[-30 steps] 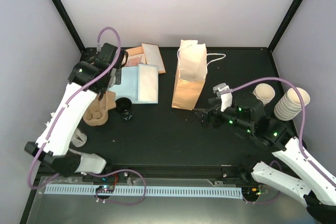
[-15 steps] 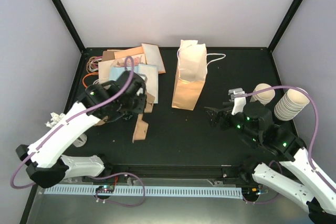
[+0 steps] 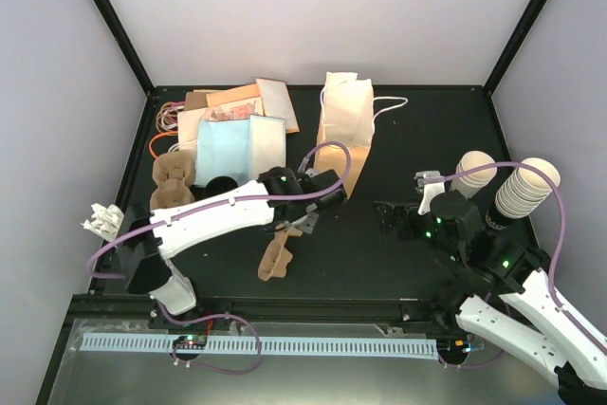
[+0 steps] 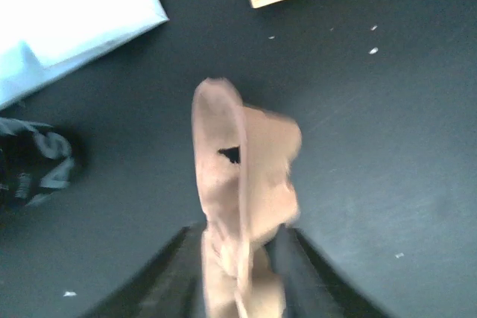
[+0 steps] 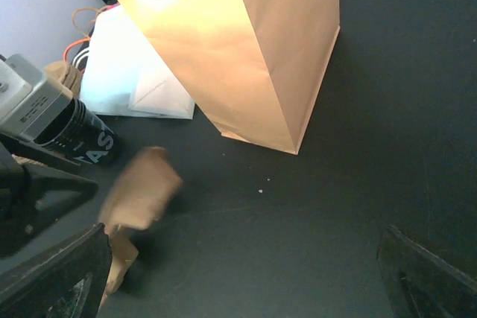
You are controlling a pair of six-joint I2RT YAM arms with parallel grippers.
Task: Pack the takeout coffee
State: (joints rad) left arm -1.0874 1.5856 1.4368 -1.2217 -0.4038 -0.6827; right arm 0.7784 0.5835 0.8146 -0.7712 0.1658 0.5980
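The takeout coffee, a cup with a black lid and bold lettering, stands left of centre, partly behind my left arm. It also shows in the left wrist view and the right wrist view. My left gripper is to its right, shut on a brown pulp cup carrier that hangs blurred from between the fingers. The tan paper bag stands upright just behind it. My right gripper is open and empty, right of the bag's base.
More pulp carriers lie at the left. Pale blue paper and brown envelopes lie at the back left. Stacked cream cups and another cup stack stand at the right. White plastic cutlery stands at the left edge.
My left arm has swung from the back left to the centre, carrying one pulp carrier off the pile. My right gripper has drawn back slightly to the right.
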